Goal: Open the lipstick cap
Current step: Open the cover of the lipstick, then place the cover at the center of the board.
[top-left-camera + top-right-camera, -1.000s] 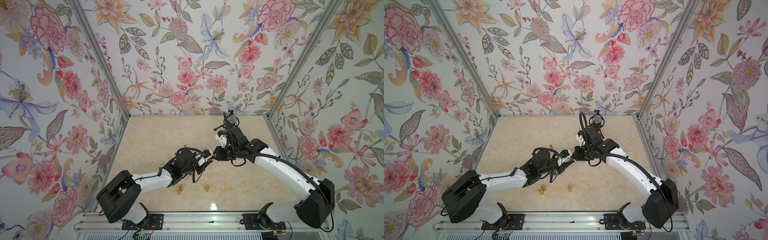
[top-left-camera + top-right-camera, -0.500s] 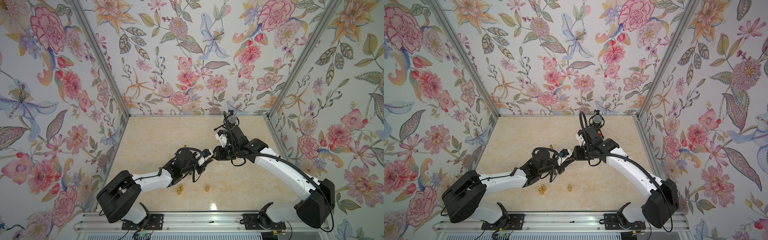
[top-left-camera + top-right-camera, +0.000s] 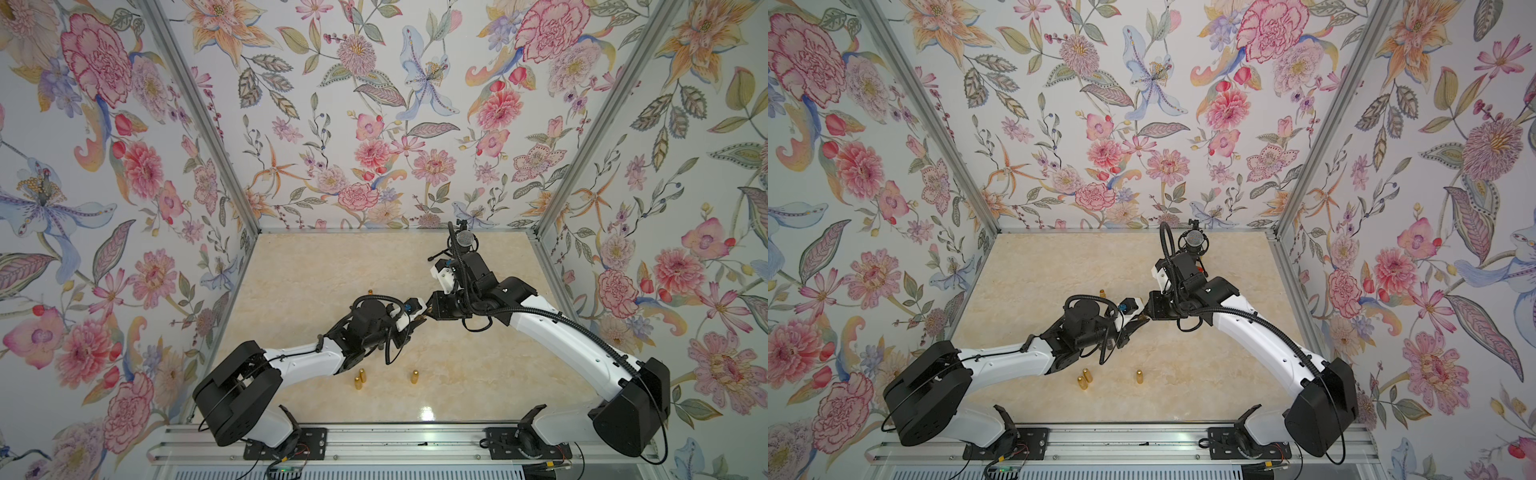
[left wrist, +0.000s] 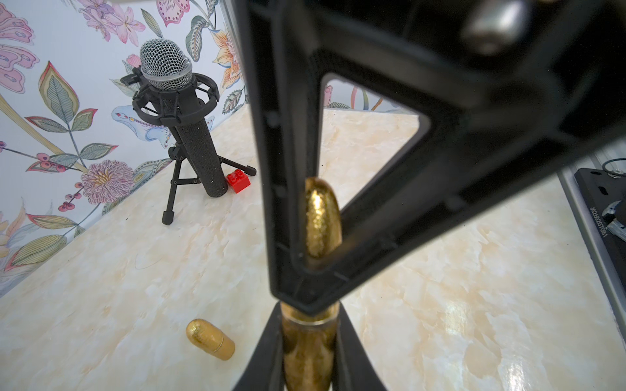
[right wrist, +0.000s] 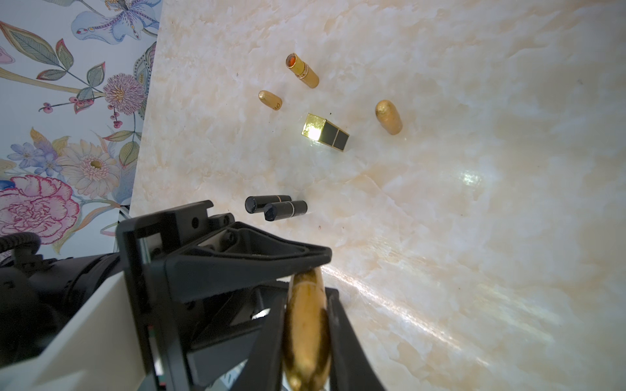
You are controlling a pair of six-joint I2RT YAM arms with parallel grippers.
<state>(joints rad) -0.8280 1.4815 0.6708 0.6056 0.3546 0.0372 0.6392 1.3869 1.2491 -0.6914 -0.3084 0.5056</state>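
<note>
The gold lipstick (image 4: 321, 216) hangs above the bench (image 3: 316, 282), gripped at both ends: the left hand (image 4: 310, 342) is closed tight on one end and the right hand (image 5: 306, 315) on the other. I judge the pull is next. Draw the hands apart straight along its axis, without bending, since its glossy surface may slip.

Left arm (image 3: 1000, 361) and right arm (image 3: 1258, 332), jaws tip to tip

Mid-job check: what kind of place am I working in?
Probably a staged robot recording booth, not a home: floral walls in aluminium framing, arm bases mounted on a rail, a tripod-mounted microphone.
</note>
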